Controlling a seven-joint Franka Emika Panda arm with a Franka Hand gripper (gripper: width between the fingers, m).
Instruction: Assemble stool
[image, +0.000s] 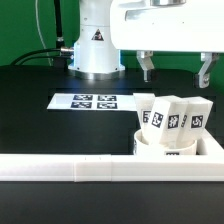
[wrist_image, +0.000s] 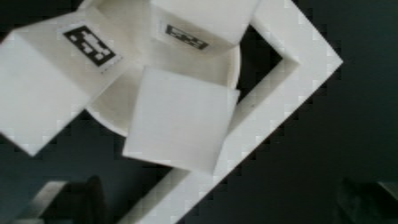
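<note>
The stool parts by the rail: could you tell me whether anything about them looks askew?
No. The legs splay outward, apart from one another, on top of the seat, in the corner of the white rail. The gripper hangs above them, open and empty.

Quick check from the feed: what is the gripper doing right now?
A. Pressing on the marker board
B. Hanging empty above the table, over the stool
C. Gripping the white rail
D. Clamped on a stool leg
B: in the exterior view the gripper hangs with nothing between its fingers, above the stool, clear of the marker board.
</note>
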